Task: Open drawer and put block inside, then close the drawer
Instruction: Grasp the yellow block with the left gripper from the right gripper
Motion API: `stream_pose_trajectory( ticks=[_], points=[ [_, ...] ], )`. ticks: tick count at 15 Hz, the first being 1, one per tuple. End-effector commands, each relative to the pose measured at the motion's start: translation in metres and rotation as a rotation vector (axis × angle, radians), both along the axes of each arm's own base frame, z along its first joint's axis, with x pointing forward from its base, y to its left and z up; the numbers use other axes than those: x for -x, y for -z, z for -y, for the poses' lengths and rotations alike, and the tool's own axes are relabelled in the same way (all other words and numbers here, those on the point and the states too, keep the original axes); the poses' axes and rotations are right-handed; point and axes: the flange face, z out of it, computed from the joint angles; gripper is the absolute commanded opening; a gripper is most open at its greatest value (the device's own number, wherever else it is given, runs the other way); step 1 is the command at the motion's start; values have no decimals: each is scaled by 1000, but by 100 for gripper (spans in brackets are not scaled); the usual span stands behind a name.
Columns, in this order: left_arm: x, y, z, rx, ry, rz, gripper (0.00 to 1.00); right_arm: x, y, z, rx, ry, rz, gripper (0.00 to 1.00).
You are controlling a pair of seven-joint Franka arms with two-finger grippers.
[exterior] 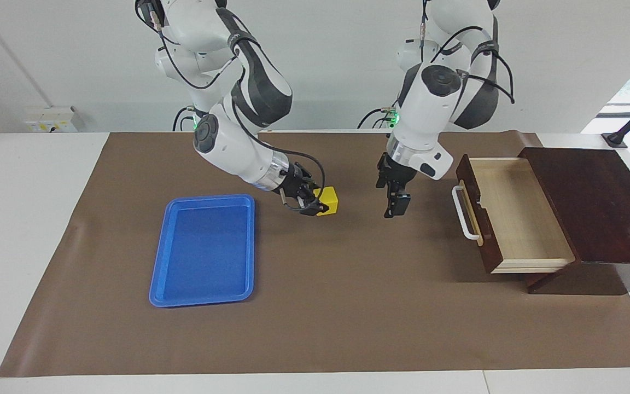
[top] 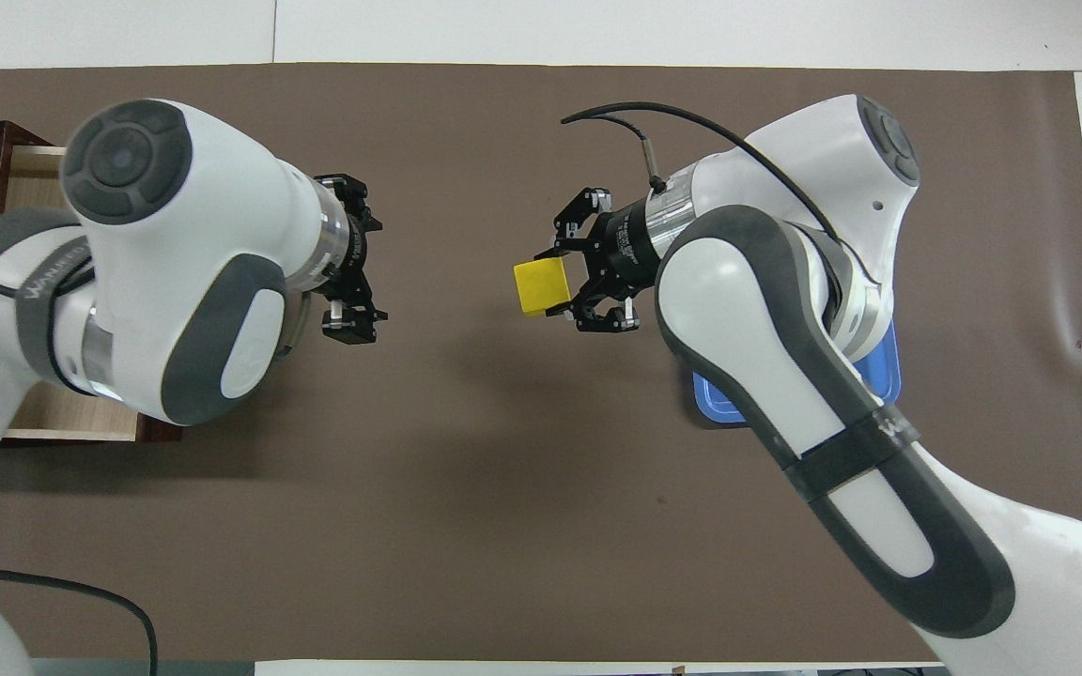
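The block [exterior: 328, 200] is a small yellow cube, and it is held up in the air by the right gripper [exterior: 315, 208], whose fingers are clenched on it. It hangs over the brown mat [exterior: 315, 306], about the middle of the table, between the blue tray [exterior: 203, 249] and the drawer [exterior: 512, 216]. In the overhead view the block [top: 541, 286] sticks out from the right gripper [top: 567, 284] toward the left arm's end of the table.

The left gripper [exterior: 394, 207] is also in the air over the mat, near the block but apart from it, and its tips point downward. Its fingers stand apart and nothing is between them. From above, the left gripper [top: 353, 282] shows at the end of the big white wrist, with the two black fingertips clearly separated.

The drawer is pulled out of the dark wooden box [exterior: 588, 202] at the left arm's end of the table. Its pale wood inside is open to view and I see nothing in it. The white bar handle [exterior: 465, 213] on the dark front faces the middle of the table.

The blue tray lies flat on the mat toward the right arm's end, and it holds nothing. In the overhead view only a corner of the tray [top: 719, 404] shows under the right arm.
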Motion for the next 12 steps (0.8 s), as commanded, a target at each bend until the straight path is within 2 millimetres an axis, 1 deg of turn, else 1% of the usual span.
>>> stream_pose_trajectory(
  ticks=[1, 3, 5, 6, 8, 10, 12],
  points=[
    [7, 5, 15, 32, -49, 12, 100, -1, -5, -1, -61, 51, -33, 0],
    [18, 14, 23, 33, -49, 11, 100, -5, -7, 1, -66, 121, -54, 0],
    [21, 16, 27, 46, -70, 27, 100, -5, -7, 1, -65, 135, -52, 0],
    [23, 16, 30, 50, -78, 24, 100, 0, -6, -10, -66, 125, -60, 0],
    [23, 14, 32, 61, -93, 28, 100, 1, -7, -13, -64, 127, -64, 0],
    [24, 12, 39, 77, -90, 44, 100, -1, -7, -12, -64, 138, -55, 0],
    [24, 11, 40, 93, -97, 37, 100, -1, -7, -12, -64, 136, -54, 0]
  ],
)
